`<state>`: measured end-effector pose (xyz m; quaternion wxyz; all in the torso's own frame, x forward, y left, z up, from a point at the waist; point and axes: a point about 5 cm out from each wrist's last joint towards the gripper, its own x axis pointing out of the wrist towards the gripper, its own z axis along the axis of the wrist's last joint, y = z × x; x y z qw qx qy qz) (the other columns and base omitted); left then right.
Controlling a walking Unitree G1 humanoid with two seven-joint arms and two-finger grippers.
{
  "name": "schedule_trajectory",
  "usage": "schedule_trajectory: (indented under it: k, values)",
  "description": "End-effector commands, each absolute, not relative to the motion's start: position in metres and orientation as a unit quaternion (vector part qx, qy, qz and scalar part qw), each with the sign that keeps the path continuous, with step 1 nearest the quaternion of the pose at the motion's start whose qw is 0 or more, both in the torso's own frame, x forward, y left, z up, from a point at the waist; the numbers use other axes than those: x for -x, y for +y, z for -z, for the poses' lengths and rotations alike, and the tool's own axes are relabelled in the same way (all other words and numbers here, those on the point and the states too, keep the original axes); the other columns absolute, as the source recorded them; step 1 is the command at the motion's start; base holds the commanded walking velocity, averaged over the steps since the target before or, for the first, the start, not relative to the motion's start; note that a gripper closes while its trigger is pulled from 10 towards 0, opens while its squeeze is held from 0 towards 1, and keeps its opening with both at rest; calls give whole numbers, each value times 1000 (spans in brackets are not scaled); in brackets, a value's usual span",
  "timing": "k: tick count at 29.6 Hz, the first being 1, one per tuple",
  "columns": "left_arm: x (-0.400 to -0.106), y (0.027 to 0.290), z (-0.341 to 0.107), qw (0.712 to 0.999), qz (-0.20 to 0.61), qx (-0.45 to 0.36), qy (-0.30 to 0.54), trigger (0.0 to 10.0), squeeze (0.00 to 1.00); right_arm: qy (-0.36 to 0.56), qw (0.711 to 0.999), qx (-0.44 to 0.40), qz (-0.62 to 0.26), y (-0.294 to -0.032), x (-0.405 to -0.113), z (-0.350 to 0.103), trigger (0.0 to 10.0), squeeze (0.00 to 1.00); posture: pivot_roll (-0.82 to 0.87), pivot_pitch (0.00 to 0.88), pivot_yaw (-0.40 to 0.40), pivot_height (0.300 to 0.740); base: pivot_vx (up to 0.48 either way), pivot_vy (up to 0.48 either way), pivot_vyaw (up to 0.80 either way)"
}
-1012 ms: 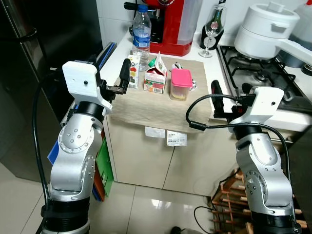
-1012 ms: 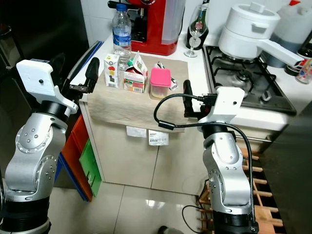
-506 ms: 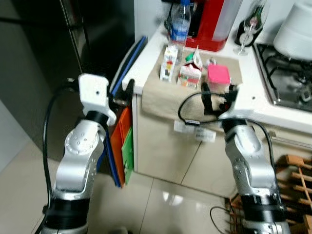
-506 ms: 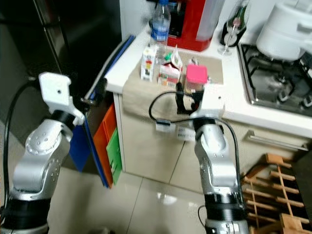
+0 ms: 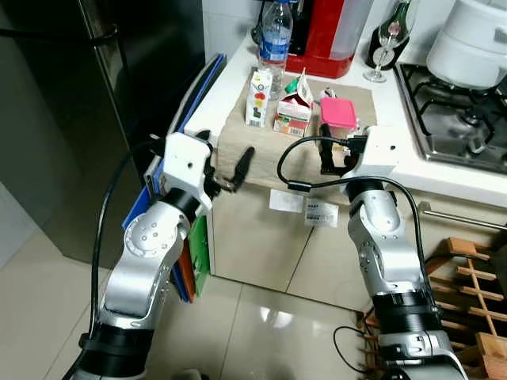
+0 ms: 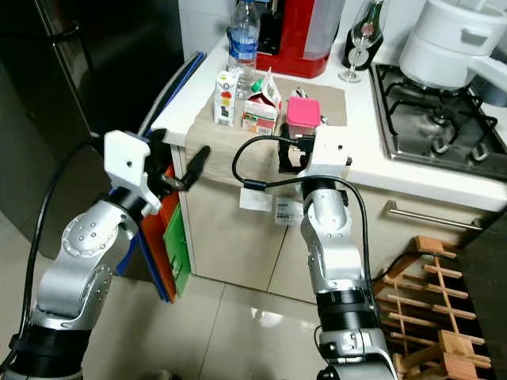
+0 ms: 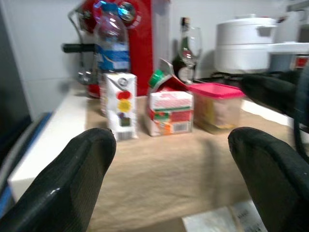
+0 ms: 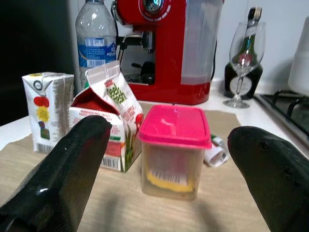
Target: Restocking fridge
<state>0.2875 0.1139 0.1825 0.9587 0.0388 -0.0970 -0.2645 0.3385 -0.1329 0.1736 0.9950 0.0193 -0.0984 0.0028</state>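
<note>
On a beige cloth (image 5: pixel 265 146) at the counter's front stand a small white juice carton (image 5: pixel 257 99), an opened red-and-green gable carton (image 5: pixel 295 116) and a pink-lidded container (image 5: pixel 338 123). A water bottle (image 5: pixel 275 36) stands behind them. My left gripper (image 5: pixel 224 154) is open at the counter's front left corner, short of the cartons (image 7: pixel 119 104). Just in front of the pink-lidded container (image 8: pixel 174 150) my right gripper (image 5: pixel 337 154) is open, with nothing between its fingers. The black fridge (image 5: pixel 71 95) stands shut on the left.
A red coffee machine (image 5: pixel 329 32), a wine glass (image 5: pixel 388 39) and a dark bottle line the back of the counter. A white pot (image 5: pixel 471 47) sits on the gas hob (image 5: pixel 451 119). Coloured boards (image 5: pixel 194 253) lean between fridge and cabinet. A wooden rack (image 5: pixel 475 293) stands low right.
The whole picture has shifted, so the camera has turned to the left. My right gripper now sits closer to the pink-lidded container. My left gripper is lower, by the counter's front edge.
</note>
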Motion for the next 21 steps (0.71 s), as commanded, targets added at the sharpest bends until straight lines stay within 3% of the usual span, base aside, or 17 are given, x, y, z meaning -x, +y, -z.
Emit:
schedule_trajectory:
  k: [1, 10, 21]
  values:
    - [-286, 113, -176, 955, 283, -32, -80, 10000, 0, -105, 994, -12, 14, -137, -340, -175, 10000, 0, 17, 3, -54, 740, 0, 0, 0]
    - [-271, 107, -176, 945, 319, -20, -72, 10000, 0, -98, 994, -21, 52, -141, -349, -178, 10000, 0, 35, 97, -37, 740, 0, 0, 0]
    - [-247, 105, -175, 935, 347, -4, -68, 10000, 0, -85, 994, -32, 58, -145, -367, -176, 10000, 0, 93, 122, -40, 740, 0, 0, 0]
